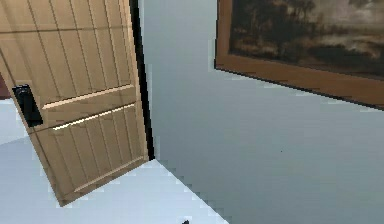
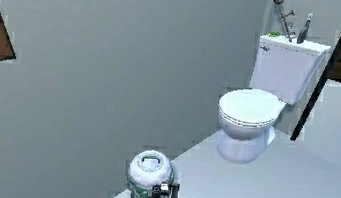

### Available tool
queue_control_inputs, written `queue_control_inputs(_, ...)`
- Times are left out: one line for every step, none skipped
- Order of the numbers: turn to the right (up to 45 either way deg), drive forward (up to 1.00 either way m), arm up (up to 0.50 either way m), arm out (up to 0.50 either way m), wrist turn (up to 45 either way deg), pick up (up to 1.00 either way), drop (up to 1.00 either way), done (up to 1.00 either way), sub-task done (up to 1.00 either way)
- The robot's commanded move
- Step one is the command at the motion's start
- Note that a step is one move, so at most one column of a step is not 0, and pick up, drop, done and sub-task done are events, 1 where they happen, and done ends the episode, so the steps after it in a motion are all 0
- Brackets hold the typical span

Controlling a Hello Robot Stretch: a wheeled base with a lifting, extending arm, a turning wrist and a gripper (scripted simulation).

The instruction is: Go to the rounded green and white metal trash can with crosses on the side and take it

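A small rounded green and white trash can (image 2: 148, 172) stands on the pale floor at the bottom of the arm side view, close to the grey wall. The end of my arm rises from the bottom edge just right of it. The gripper (image 2: 161, 194) shows dark against the can's lower right side. I cannot tell whether it holds anything, since the can stands on the floor right at it.
A white toilet (image 2: 247, 117) with its tank (image 2: 289, 65) stands at the arm side view's right, the dark edge of a doorway or wall end beside it. In the forward view a wooden door (image 1: 80, 90) stands ajar at the left. A framed painting (image 1: 305, 45) hangs on the grey wall.
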Motion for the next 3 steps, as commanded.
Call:
queue_control_inputs(0.0, 0.00, 0.00, 0.00, 45.0, 0.00, 0.00, 0.00, 0.00)
queue_control_inputs(0.0, 0.00, 0.00, 0.00, 45.0, 0.00, 0.00, 0.00, 0.00)
queue_control_inputs(0.0, 0.00, 0.00, 0.00, 45.0, 0.00, 0.00, 0.00, 0.00)
